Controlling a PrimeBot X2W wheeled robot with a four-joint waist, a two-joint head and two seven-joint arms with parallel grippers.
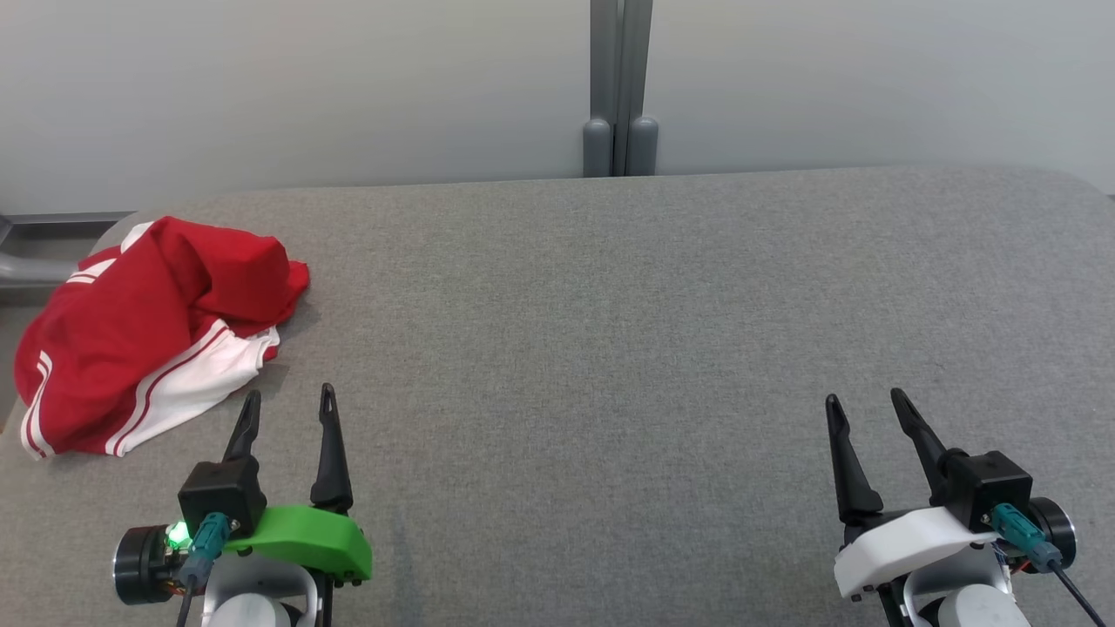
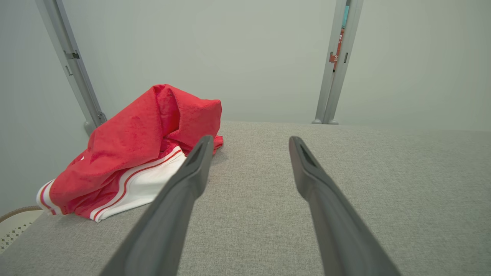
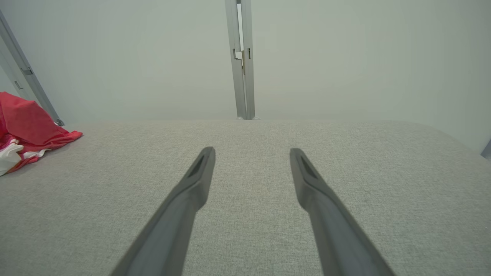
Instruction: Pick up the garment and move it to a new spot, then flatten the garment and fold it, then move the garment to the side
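Desk [image 1: 610, 305]: grey fabric top, rounded far corners, pale wall behind.

Garment [image 1: 148, 331]: red w/ white side panel and stripes, crumpled in a heap at the desk's far-left corner, about 10 o'clock in head view. Its left edge sits at or a bit over the desk rim. Long axis runs approx 8 to 2 o'clock, w/ the white striped hem at the near side and a red peak at the far end. Not yet picked up, so step 1 of the task is still to do.

L end effector [image 1: 289, 394]: nearer arm by far. Garment lies at approx 10 o'clock from it, w/ the white hem just beside the left fingertip. They look apart, no contact visible. In L wrist view the heap [image 2: 142, 153] sits at 10 o'clock of the fingers [image 2: 191, 168], partly behind the left one. Jaws spread wide, nothing between them, holding nothing.

R end effector [image 1: 862, 396]: well apart from the garment, which is across the desk at 9–10 o'clock. R wrist view shows it [image 3: 27, 119] at the far-left edge. Jaws also wide, empty, over bare desk.

Judgement: the reach is the L arm's, a short move fwd and left onto the hem.
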